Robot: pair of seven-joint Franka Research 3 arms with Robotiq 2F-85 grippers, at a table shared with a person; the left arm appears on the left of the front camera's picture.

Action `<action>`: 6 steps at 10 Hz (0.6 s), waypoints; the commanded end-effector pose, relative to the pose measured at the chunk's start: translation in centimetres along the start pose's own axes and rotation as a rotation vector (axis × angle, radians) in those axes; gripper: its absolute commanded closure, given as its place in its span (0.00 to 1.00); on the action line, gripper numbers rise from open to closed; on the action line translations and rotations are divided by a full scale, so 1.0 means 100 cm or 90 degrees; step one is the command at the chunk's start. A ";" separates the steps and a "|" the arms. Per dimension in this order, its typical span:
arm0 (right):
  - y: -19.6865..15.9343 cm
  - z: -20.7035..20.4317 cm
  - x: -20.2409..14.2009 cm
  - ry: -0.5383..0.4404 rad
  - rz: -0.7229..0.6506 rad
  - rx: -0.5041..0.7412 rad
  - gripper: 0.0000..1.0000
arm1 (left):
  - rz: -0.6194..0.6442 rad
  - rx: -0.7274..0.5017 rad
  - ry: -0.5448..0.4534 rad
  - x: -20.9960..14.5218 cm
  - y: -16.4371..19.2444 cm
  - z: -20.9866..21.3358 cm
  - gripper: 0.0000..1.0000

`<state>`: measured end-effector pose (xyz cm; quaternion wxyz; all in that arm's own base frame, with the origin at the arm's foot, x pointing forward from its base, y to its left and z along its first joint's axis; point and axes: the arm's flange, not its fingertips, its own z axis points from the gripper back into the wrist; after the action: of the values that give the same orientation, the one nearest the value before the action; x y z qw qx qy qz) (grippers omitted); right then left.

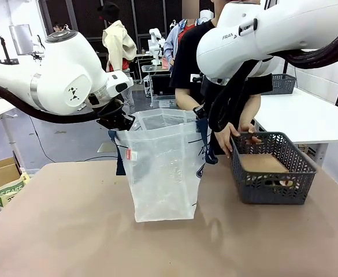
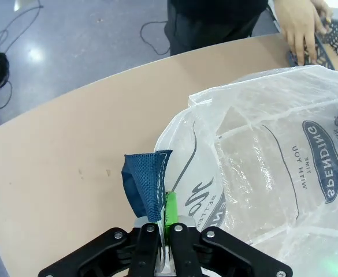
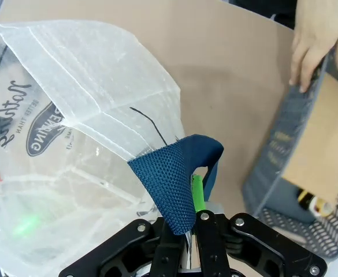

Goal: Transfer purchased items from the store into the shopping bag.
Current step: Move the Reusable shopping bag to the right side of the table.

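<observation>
Bag-holding stage, seemingly: one shopping bag (image 1: pixel 166 173) upright mid-bench (image 1: pixel 65 231), mouth spread, its two navy handles (image 3: pixel 174 179) pinched one apiece by left pincer (image 2: pixel 164 210) and right pincer (image 3: pixel 190 202), both clamped on strap. Just beside, one lattice basket (image 1: pixel 273 184), a person's hand (image 3: pixel 319 34) on its rim, purchased items (image 3: pixel 310 203) inside too hidden to count. Next: hold steady, mouth wide, for loading.
</observation>
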<state>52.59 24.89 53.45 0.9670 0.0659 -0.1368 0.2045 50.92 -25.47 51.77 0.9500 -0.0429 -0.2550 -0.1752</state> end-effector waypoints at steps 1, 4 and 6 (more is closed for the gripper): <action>-0.001 -0.001 -0.002 0.001 -0.008 -0.001 1.00 | 0.002 0.002 -0.002 0.000 0.002 0.002 1.00; -0.001 -0.001 -0.002 0.001 -0.008 -0.001 1.00 | 0.002 0.002 -0.002 0.000 0.002 0.002 1.00; -0.001 -0.001 -0.002 0.001 -0.008 -0.001 1.00 | 0.002 0.002 -0.002 0.000 0.002 0.002 1.00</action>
<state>52.59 24.89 53.45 0.9670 0.0659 -0.1368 0.2044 50.92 -25.47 51.77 0.9500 -0.0429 -0.2550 -0.1752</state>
